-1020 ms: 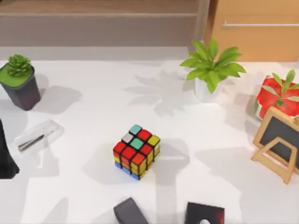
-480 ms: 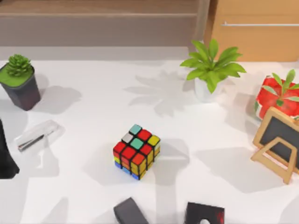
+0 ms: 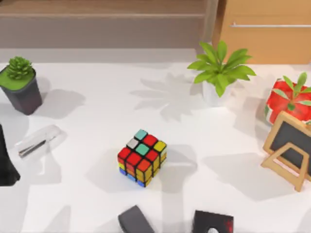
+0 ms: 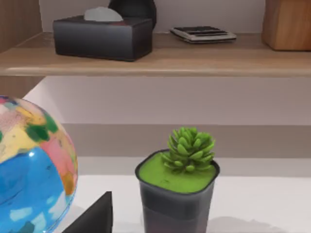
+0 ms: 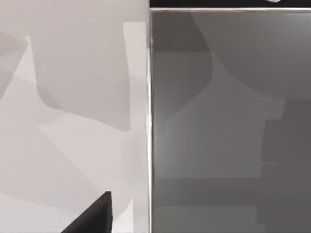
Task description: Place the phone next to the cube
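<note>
Phone (image 3: 39, 141) is seen flat at table's left, well apart from cube (image 3: 142, 158), long axis slanted. Left arm (image 3: 6, 162) is placed nearer, just beside it; neither gripper's state can be told

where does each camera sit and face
Top view: above the table, looking down at the cube; left arm at the left edge.
Left wrist view: on that arm, facing the succulent pot and shelf; its dark wedge shows.
Right wrist view: close over the table, facing down; a dark wedge shows.
Top and left wrist views share the succulent pot.
</note>
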Robot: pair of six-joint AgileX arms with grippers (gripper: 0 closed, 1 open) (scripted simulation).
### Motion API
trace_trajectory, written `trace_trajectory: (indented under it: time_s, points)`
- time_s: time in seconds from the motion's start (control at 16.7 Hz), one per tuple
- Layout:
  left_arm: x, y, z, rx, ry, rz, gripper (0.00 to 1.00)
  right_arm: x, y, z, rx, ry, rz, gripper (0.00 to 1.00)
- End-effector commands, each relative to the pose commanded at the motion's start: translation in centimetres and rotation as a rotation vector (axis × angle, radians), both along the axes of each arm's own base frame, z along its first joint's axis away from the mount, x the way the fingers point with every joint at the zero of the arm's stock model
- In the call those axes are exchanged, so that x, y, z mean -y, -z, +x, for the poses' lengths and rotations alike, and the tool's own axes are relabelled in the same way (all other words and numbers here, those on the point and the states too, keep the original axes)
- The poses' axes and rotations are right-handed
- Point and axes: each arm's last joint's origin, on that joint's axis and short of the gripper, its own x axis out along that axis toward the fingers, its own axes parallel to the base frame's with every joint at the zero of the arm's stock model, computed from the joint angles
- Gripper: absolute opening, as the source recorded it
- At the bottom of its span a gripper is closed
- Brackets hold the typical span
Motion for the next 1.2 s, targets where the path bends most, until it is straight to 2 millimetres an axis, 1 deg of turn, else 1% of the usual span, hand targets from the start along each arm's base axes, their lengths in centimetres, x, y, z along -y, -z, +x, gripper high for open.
trace_trajectory:
  time_s: [0.3,0.54,1.2]
  points:
    - [0.0,0.0,0.0,0.0,0.0,0.0,1.0,0.1,3.3,0.0,0.002,0.0,-0.002,1.0]
    - [0.0,0.0,0.0,0.0,0.0,0.0,1.0,0.1,3.4,0.0,0.001,0.0,-0.001,1.0]
    - [0.0,0.0,0.0,0.0,0.0,0.0,1.0,0.1,3.4,0.0,0.001,0.0,-0.001,0.17]
